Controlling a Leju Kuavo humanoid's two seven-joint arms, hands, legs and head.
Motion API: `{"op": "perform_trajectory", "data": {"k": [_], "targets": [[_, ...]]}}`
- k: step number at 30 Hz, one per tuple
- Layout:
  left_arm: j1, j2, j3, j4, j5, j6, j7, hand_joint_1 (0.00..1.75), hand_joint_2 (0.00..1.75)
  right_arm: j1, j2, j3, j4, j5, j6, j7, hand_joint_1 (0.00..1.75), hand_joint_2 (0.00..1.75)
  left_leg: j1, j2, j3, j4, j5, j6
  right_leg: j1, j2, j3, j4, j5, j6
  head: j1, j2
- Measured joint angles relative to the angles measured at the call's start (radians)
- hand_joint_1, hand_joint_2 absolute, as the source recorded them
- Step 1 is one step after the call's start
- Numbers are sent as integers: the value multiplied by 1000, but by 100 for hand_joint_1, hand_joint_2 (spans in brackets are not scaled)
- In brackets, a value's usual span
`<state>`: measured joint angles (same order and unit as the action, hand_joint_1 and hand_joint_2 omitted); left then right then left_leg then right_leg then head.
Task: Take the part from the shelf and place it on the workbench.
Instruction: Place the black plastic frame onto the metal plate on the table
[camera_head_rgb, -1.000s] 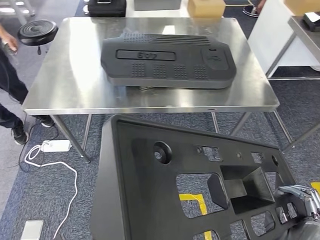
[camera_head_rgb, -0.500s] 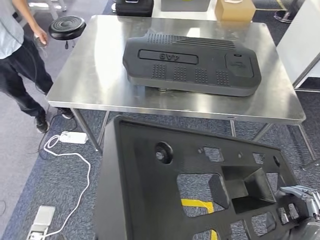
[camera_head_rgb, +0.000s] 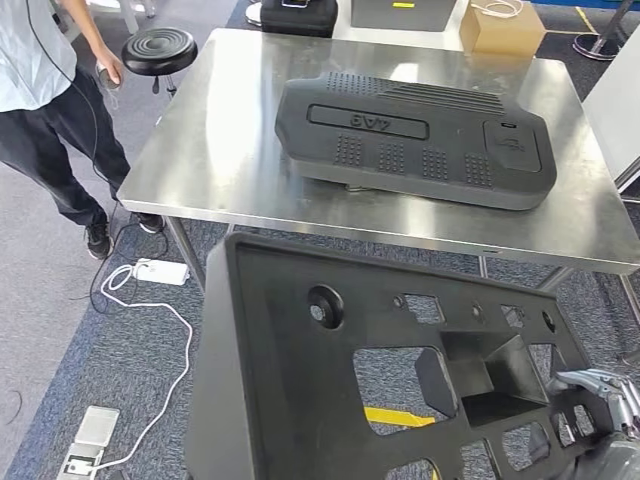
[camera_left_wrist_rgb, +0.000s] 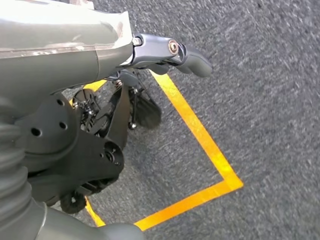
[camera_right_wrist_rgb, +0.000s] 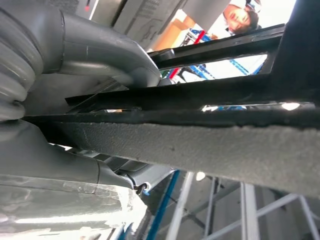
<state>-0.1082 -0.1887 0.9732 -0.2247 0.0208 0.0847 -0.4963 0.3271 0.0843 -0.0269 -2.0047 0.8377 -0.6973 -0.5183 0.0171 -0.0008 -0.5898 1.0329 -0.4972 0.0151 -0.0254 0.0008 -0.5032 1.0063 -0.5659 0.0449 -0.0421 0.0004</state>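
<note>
The part is a large black moulded panel (camera_head_rgb: 302, 380) with several cut-outs, carried low in front of me, just short of the steel workbench (camera_head_rgb: 219, 150). My right hand (camera_head_rgb: 604, 395) grips the panel's near right corner. In the right wrist view its thick grey thumb (camera_right_wrist_rgb: 102, 50) lies on one face of the panel's rim (camera_right_wrist_rgb: 226, 140) and its other fingers on the opposite face. My left hand (camera_left_wrist_rgb: 166, 50) hangs over the carpet with its fingers stretched out and nothing in them.
A long black ribbed cover (camera_head_rgb: 415, 140) lies across the workbench's middle and right. A person (camera_head_rgb: 45, 90) stands at the left beside a black stool (camera_head_rgb: 158, 48). A white power strip (camera_head_rgb: 158, 272) with its cable lies on the carpet by the table leg. Yellow tape (camera_left_wrist_rgb: 196, 130) marks the floor.
The whole picture has shifted: the workbench and cover now sit further right and lower, and more of the person has come into view at the left. The panel and my right hand keep their places in the picture.
</note>
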Motion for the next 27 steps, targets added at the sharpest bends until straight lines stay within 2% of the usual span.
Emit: {"op": "perform_trajectory", "data": {"k": [1, 2, 4, 5, 6, 7, 8, 9, 10, 11, 13, 15, 16, 17, 19, 20, 21, 22, 23, 24, 25, 26, 27], "targets": [[0, 0, 0, 0, 0, -2, 0, 0, 175, -3, 3, -1, 0, 11, 0, -8, 175, 175, 1, 0, 3, -2, -2, 6, -1, 0, -17, 37, -20, 2, 1, 0], [-1, 0, 0, 0, 0, -2, -1, 0, 175, -5, 7, -3, 0, 21, 0, -18, 175, 175, 0, 0, 6, -2, -5, 12, -1, 0, -48, 97, -47, 3, 2, 0], [-1, 0, 0, 0, 0, -2, -1, 0, 175, -7, 17, -6, 1, 35, 0, -31, 175, 175, -5, 0, 13, -2, -12, 21, 0, 0, -131, 244, -98, 3, 2, 0], [0, 0, 0, 0, 0, -2, -1, 0, 175, -7, 20, -7, 2, 38, 0, -32, 175, 175, -8, -1, 17, -2, -16, 24, 1, 0, -162, 290, -102, 2, 2, 0], [1, 0, 0, 0, 0, -2, -1, 0, 175, -7, 22, -7, 4, 38, 0, -31, 175, 175, -11, -3, 24, -2, -21, 25, 2, 0, -175, 297, -85, -1, 2, 0], [1, -1, 1, 0, 0, -2, -1, 0, 175, -8, 24, -7, 5, 38, 0, -30, 175, 175, -13, -6, 34, -2, -27, 26, 5, 0, -167, 260, -46, -6, 2, 0], [2, -1, 1, 0, 0, -3, -1, 0, 175, -8, 25, -7, 5, 37, 0, -29, 175, 175, -16, -8, 44, -2, -34, 25, 9, 1, -146, 194, 3, -14, 2, 0], [2, -2, 1, 0, 0, -4, -1, 0, 175, -9, 25, -7, 5, 36, 0, -28, 175, 175, -18, -10, 53, -3, -40, 23, 14, 2, -122, 130, 40, -25, 2, 0], [1, -2, 1, 0, 0, -4, -1, 0, 175, -9, 26, -7, 5, 36, 0, -28, 175, 175, -19, -11, 59, -3, -46, 20, 19, 2, -101, 76, 64, -35, 1, 0], [1, -3, 2, 1, 0, -5, -1, 0, 175, -10, 27, -7, 5, 35, 0, -28, 175, 175, -19, -11, 61, -4, -51, 15, 23, 3, -89, 45, 70, -42, 1, 0], [0, -4, 2, 1, 0, -5, -1, 0, 175, -10, 28, -7, 5, 33, 0, -27, 175, 175, -17, -10, 61, -8, -55, 5, 28, 4, -81, 25, 60, -50, 1, 0], [-1, -5, 2, 0, 0, -5, -2, 0, 175, -10, 30, -8, 4, 31, 0, -27, 175, 175, -16, -9, 64, -2, -66, -5, 23, 3, -66, 7, 56, -54, 0, 0], [-3, -4, 2, 0, 0, -5, -2, 0, 175, -11, 31, -8, 4, 30, 0, -27, 175, 175, -16, -8, 55, 23, -78, -9, 19, 2, -55, -3, 55, -57, -1, 0], [-3, -4, 2, 0, 0, -5, -3, 0, 175, -11, 33, -9, 4, 30, 0, -26, 175, 175, -14, -8, 31, 70, -97, -14, 15, 0, -43, -10, 52, -58, -2, 0], [-2, -3, 3, 0, 0, -5, -3, 0, 175, -12, 35, -9, 5, 30, 0, -26, 175, 175, -9, -8, -48, 201, -135, -24, 12, -2, -25, -14, 38, -60, -3, 0], [1, -3, 3, 0, 0, -5, -3, 0, 175, -12, 36, -9, 5, 30, 0, -26, 175, 175, -5, -8, -85, 249, -138, -28, 11, -1, -15, -14, 29, -59, -3, 0], [4, -3, 4, 0, 0, -5, -3, 0, 175, -11, 36, -9, 6, 30, 0, -26, 175, 175, -2, -8, -108, 265, -120, -32, 9, 0, -2, -14, 19, -56, -3, 0], [6, -2, 4, 0, 0, -5, -3, 0, 175, -11, 36, -9, 7, 29, 0, -26, 175, 175, 1, -7, -112, 243, -82, -36, 6, 2, 13, -14, 7, -53, -3, 0], [7, -2, 6, 0, 0, -5, -3, 0, 175, -11, 37, -9, 7, 29, 0, -26, 175, 175, 4, -6, -101, 189, -31, -39, 4, 3, 31, -14, -6, -48, -3, 0], [7, -2, 7, 0, 0, -5, -3, 0, 175, -11, 37, -9, 8, 28, 0, -26, 175, 175, 5, -4, -86, 136, 8, -41, 1, 4, 47, -15, -19, -41, -3, 0], [7, -1, 9, 0, 0, -6, -3, 0, 175, -12, 38, -9, 9, 27, 0, -24, 175, 175, 4, -1, -70, 92, 34, -41, 1, 4, 59, -14, -31, -34, -2, 0], [6, -1, 10, 1, -1, -6, -3, 0, 175, -13, 38, -9, 9, 26, 0, -22, 175, 175, 2, 1, -59, 64, 37, -36, 2, 4, 66, -14, -40, -26, -2, 0], [6, -1, 11, 1, -1, -7, -3, 0, 175, -14, 38, -9, 10, 25, 0, -20, 175, 175, -1, 1, -54, 56, 24, -28, 3, 4, 69, -15, -45, -19, -1, 0]]}}
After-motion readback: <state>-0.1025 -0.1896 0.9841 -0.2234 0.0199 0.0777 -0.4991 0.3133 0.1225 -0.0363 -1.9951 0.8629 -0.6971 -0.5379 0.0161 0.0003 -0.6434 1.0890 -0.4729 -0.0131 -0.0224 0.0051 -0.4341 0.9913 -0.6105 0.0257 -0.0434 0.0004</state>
